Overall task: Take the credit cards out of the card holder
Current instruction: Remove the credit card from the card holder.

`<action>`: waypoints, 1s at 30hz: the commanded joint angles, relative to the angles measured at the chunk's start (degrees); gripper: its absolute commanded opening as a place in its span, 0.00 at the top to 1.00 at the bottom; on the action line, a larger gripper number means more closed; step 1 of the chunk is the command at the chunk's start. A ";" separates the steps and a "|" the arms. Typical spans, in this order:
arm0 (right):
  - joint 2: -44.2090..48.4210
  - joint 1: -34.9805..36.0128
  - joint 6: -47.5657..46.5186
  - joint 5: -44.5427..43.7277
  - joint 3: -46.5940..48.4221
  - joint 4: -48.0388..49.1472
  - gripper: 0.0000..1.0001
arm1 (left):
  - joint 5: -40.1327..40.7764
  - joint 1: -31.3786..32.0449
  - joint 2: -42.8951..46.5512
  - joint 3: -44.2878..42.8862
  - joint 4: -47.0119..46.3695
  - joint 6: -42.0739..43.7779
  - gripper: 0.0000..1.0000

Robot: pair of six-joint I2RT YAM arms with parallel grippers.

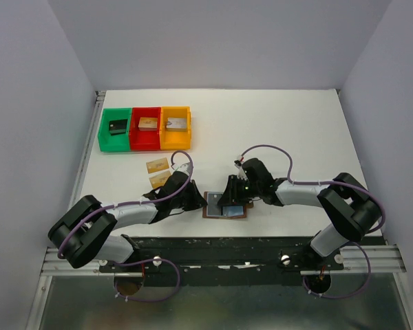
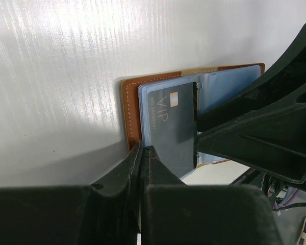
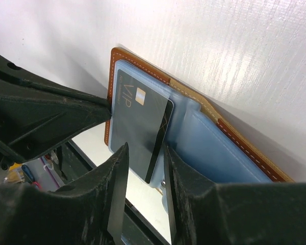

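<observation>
Left hand (image 2: 143, 149) clenched; right hand (image 3: 145, 149), grip unclear, straddles credit card (image 3: 139, 118) pointing nearward.

"VIP" in thin pale letters, right there on the dark grey card (image 2: 171, 127) tucked in the open card holder (image 2: 130, 102). It sits near the card's top edge, beside a small pale square. There's finer print under it, but it's too small to read.
</observation>
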State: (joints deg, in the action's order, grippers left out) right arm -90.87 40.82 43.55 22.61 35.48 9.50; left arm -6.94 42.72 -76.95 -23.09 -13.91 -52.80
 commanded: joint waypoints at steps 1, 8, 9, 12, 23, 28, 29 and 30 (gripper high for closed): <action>-1.85 0.23 -0.57 0.33 -0.85 0.43 0.58 | 1.40 0.00 -1.01 0.59 0.99 0.68 0.91; -0.80 0.14 1.36 2.87 -2.87 6.40 0.57 | 1.05 0.00 -2.42 0.50 0.82 0.68 0.92; -0.54 0.23 1.54 3.23 -3.05 7.02 0.57 | 1.14 0.00 -2.59 0.59 0.64 0.59 0.93; -0.19 0.05 2.50 4.19 -3.75 9.30 0.57 | 0.96 0.00 -2.94 0.85 0.20 0.15 0.93; -1.15 -1.70 6.89 6.22 -7.09 17.04 0.57 | 1.40 0.00 -2.51 2.26 -0.50 -0.47 0.94; -2.47 -2.41 8.21 6.92 -8.24 20.21 0.56 | 2.19 0.00 -0.23 3.14 0.02 -0.90 0.81; -2.64 -2.41 8.13 7.09 -8.24 20.65 0.56 | 2.37 0.00 0.39 3.14 0.20 -0.99 0.77; -2.91 -2.50 8.39 7.18 -8.24 20.91 0.56 | 2.63 0.00 0.92 3.40 0.29 -1.17 0.74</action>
State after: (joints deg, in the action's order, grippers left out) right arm -92.01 38.59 50.59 28.36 28.12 25.93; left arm -6.13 42.70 -77.69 -21.58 -16.95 -53.65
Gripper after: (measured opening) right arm 0.437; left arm 0.206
